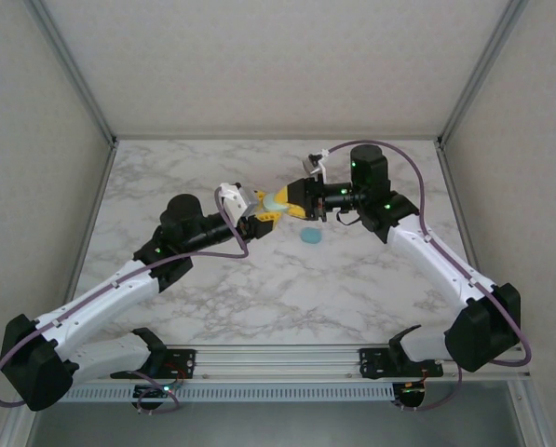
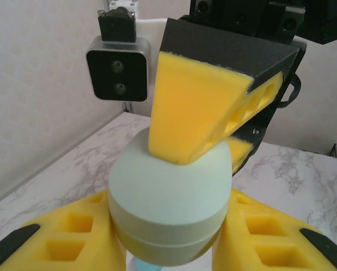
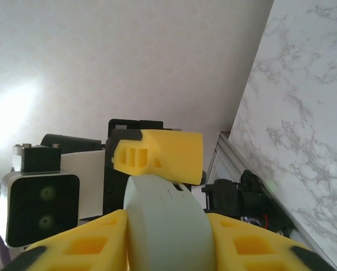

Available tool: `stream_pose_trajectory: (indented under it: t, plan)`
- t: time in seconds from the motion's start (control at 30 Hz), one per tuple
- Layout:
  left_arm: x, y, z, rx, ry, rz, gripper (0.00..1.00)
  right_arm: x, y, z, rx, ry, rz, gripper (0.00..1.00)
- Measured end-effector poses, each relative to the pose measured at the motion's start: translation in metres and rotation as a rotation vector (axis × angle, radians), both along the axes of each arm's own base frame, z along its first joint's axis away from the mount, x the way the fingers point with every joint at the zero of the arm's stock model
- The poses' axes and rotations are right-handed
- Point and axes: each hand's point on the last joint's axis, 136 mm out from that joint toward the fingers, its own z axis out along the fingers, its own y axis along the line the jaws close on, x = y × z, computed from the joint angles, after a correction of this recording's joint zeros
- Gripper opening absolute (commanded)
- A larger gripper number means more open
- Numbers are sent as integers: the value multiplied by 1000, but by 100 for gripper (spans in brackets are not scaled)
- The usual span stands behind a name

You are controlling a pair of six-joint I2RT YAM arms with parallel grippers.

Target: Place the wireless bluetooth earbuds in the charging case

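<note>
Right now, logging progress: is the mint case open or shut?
Shut: the case shows only a thin closed seam, no gap.

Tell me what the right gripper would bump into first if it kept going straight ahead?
The mint-green case comes first: it already sits between the fingers of the right gripper. Just beyond it is the left gripper, which also clamps the case, so going on would probably push into that.
</note>
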Motion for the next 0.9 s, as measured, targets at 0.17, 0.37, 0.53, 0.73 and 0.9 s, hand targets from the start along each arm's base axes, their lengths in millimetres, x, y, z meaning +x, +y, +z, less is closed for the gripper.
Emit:
stream_pose_trajectory:
  t: [0.17,0.37,0.53,0.73,0.9]
  plan:
    - [3,2,-7,30,7,21,81,8,-1,-12,-30,0,-56,22]
    - [4,13,-30,78,63,77,100,22,-12,-67,-138,41,-186,21]
    - [-2,45,-52,77,109,203,100,29,-30,-158,-324,119,-301,21]
    - [4,84,-47,26,100,402,100,19,-34,-255,-525,193,-311,24]
    - [17,102,-56,41,136,535,100,25,-32,-290,-557,189,-332,25]
